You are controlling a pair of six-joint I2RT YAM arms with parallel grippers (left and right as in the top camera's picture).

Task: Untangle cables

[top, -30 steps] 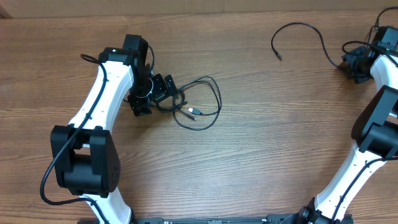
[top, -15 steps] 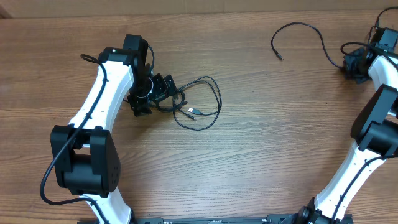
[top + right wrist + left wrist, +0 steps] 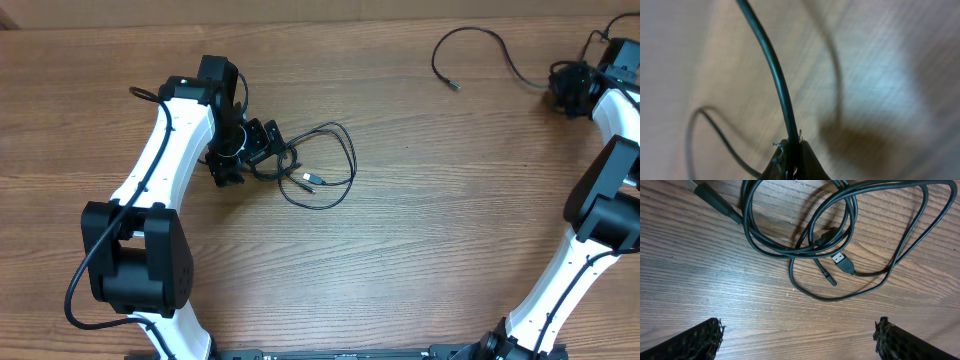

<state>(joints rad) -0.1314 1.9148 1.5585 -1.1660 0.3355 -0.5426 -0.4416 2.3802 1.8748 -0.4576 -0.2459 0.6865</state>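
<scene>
A tangle of thin black cables [image 3: 322, 178] lies left of the table's centre, and its loops [image 3: 850, 225] fill the left wrist view with a silver USB plug [image 3: 840, 259] among them. My left gripper [image 3: 255, 145] sits at the tangle's left edge. It is open [image 3: 799, 330], with bare wood between its fingers. One loose cable [image 3: 475, 31] arcs across the far right of the table. My right gripper [image 3: 563, 88] is shut on that cable [image 3: 772, 65], pinching it between the fingertips [image 3: 792, 155].
The wooden table's far edge [image 3: 320, 18] runs just beyond the loose cable. The thicker black wires of both arms hang beside their white links. Nothing else lies on the wood.
The right gripper has closed on the loose cable and moved slightly toward the far edge, dragging the cable's arc with it. The left arm and the tangle have not moved.
</scene>
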